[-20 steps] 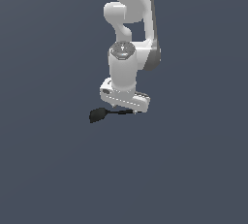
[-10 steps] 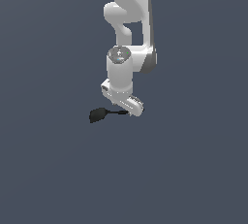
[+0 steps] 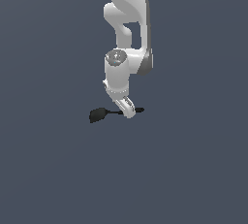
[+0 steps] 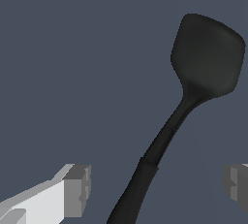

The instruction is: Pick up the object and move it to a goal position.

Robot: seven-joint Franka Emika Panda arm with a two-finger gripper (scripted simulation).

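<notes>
The object [image 3: 99, 115] is a small black spatula lying flat on the dark grey floor, with its broad head toward the exterior view's left and its thin handle running to the right. My gripper [image 3: 127, 109] hangs low over the middle of the handle. In the wrist view the object [image 4: 206, 60] shows its head far from the hand, and its handle runs back between the two grey fingertips [image 4: 77, 189]. My gripper [image 4: 156, 189] is open, the fingers stand apart on either side of the handle, and neither one touches it.
The white arm [image 3: 127, 19] rises straight up behind the hand. A plain dark grey floor [image 3: 53, 169] lies all around, with no other objects or edges in sight.
The hand has turned about its vertical axis, from broadside to end-on in the exterior view, and has sunk slightly toward the handle. The spatula has not moved.
</notes>
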